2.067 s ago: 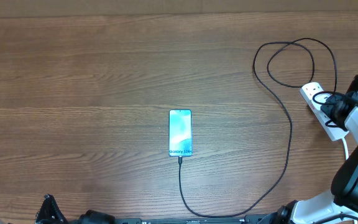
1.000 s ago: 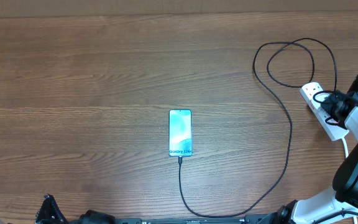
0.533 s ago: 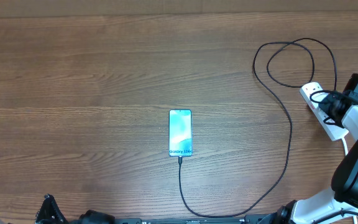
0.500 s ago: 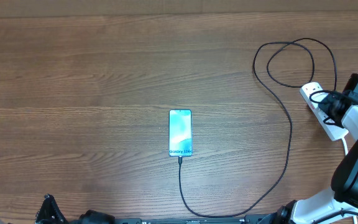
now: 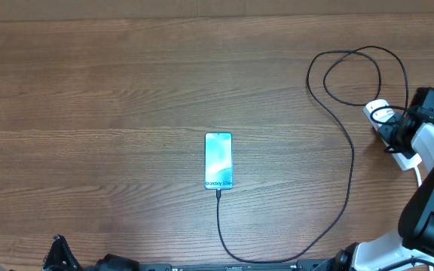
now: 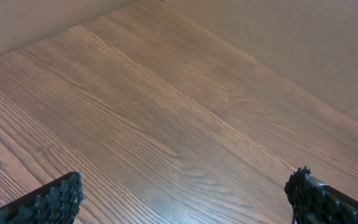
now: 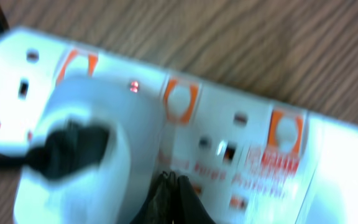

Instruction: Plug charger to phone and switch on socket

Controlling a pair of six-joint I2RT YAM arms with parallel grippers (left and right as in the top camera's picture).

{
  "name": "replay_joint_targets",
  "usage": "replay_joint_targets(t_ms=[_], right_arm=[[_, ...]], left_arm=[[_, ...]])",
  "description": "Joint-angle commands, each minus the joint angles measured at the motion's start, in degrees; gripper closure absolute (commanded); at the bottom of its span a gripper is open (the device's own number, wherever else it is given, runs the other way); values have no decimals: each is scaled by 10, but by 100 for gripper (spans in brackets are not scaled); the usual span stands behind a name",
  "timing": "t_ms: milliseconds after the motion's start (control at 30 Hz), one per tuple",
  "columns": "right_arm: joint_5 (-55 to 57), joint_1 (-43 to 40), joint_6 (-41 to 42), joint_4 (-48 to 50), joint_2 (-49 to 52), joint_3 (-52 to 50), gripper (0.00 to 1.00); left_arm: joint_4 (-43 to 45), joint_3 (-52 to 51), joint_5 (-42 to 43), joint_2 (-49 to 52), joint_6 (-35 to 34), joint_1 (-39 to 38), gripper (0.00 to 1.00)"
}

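Note:
The phone (image 5: 218,160) lies screen up in the middle of the table, with the charger cable (image 5: 350,173) plugged into its near end. The cable loops right to the white socket strip (image 5: 377,113) at the right edge. My right gripper (image 5: 398,129) is shut, fingertips together, right over the strip. In the right wrist view its tips (image 7: 174,185) sit against the strip (image 7: 241,149) beside the white adapter (image 7: 92,143), and a small red light (image 7: 133,86) glows. My left gripper (image 6: 182,199) is open over bare wood at the near left.
The thick white cord (image 5: 419,181) leaves the strip toward the near right. The cable makes a wide loop (image 5: 356,71) behind the strip. A cardboard wall (image 6: 291,37) borders the table in the left wrist view.
My right gripper has shifted a little to the left, across the strip. The phone, cable and left arm have not moved.

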Motion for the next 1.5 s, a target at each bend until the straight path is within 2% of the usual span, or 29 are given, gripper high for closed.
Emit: replay_joint_targets(t_ms=[0,167,367,533,867,967,1233,1333,1467], right_arm=[[23,5,48,-40,-40,14,96],[-3,13,121,-105,-123,20,96],[-111,75,127,-132,-195,19,96],[-191,164,129,-123,-229,19,96],[-189,373,157,-99,-289,19,96],[-177,417,157,-96,-299,19,96],[-108,490,157,-93,-339,19,96],[-82,502,156,-93,-360,19,96],[-67,505,155,-93,-389,19,96]], left_arm=[[0,-4,0,-6,-10,3,0],[1,-4,-3,-9,-10,3,0],[-1,-3,-31,-37,-10,3,1],[-1,-3,-30,-93,-10,3,0],[-9,5,-30,-103,-19,4,1],[11,0,-61,-103,-21,4,0],[179,-75,-152,-103,-64,2,0],[255,-144,-163,-103,-81,2,1],[418,-267,-149,-103,-103,2,0]])
